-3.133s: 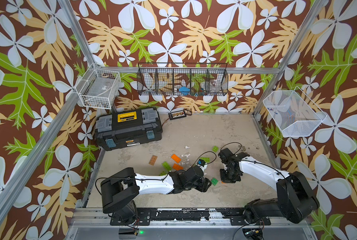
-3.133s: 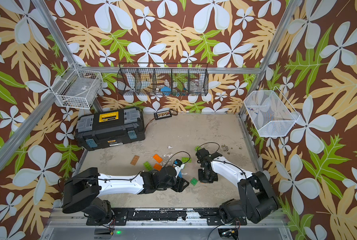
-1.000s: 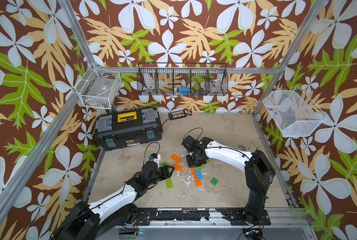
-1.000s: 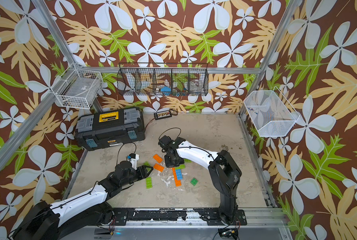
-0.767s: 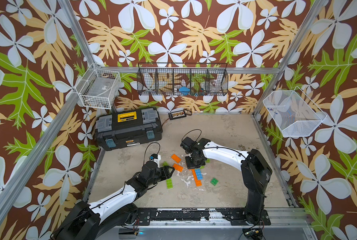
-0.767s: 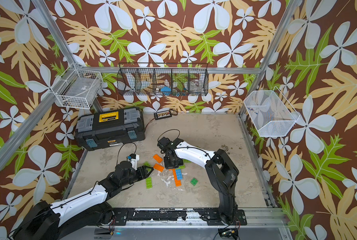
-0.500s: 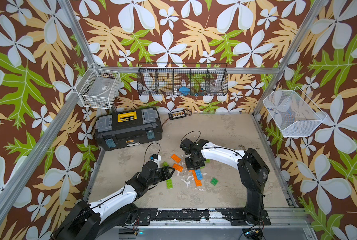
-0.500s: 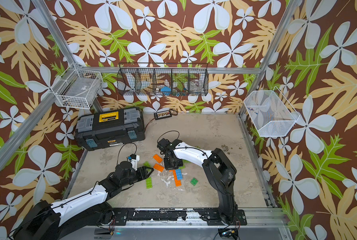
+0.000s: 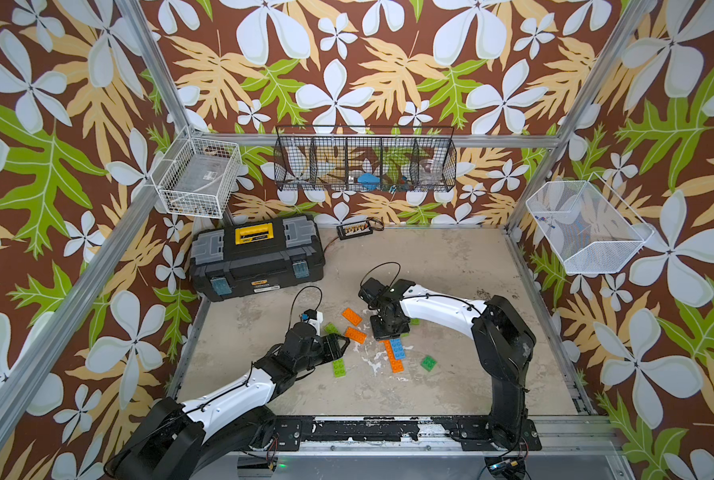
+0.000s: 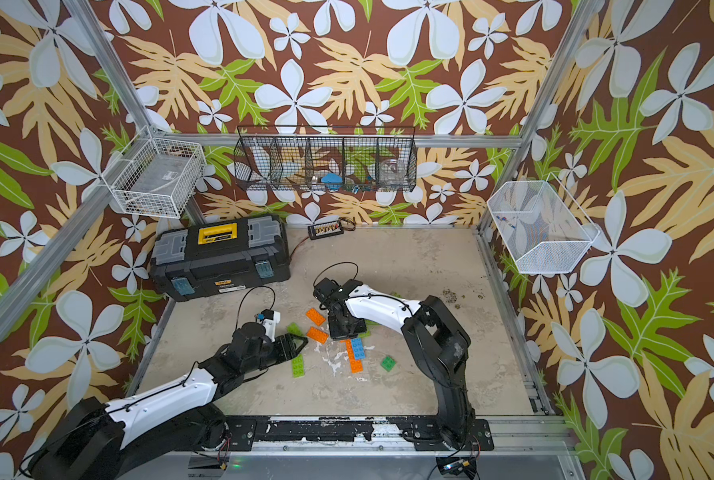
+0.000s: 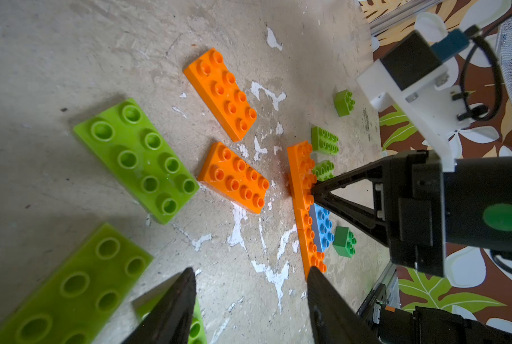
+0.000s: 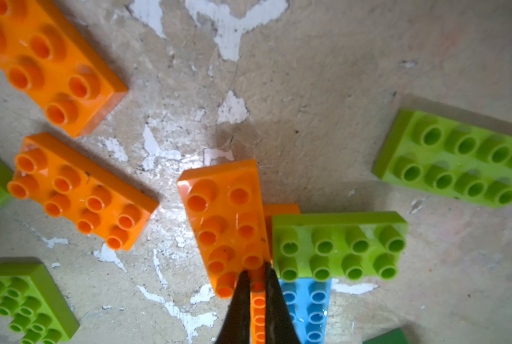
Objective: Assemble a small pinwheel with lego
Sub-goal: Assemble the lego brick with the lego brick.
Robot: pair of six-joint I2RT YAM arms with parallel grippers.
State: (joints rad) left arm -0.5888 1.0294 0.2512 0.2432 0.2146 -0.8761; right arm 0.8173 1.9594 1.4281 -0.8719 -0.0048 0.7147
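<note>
- black toolbox (image 9: 257, 257): back of the floor (image 9: 451, 270), left of centre, in both top views.
- left gripper (image 9: 343, 344): low, just left of frame centre. Jaws partway apart and gripping nothing; the left wrist view shows mostly bare floor in the gap, with the edge of a lime brick beside one finger.
- loose lime brick (image 9: 338, 368): flat, studs up, just under the left gripper's tips in the frame. Touching or not, can't tell.
- upper orange brick (image 9: 352, 316) and lower orange brick (image 9: 355, 334): loose, studs up, side by side but apart, between the two grippers.
- right gripper (image 9: 386, 332): frame centre, pointing down. Jaws closed together, tips resting at the end of the top orange brick (image 12: 225, 226) of the stack. Pinching a stud or not, can't tell.
- crosswise lime brick (image 12: 338, 244): on the stack, against the top orange brick's edge, right beside the tips.
- orange strip (image 9: 393, 361), with blue brick (image 9: 397, 348) against its right side: runs from under the right gripper toward the lower frame.
- dark green square (image 9: 429, 362): alone, right of the strip, apart from it.
</note>
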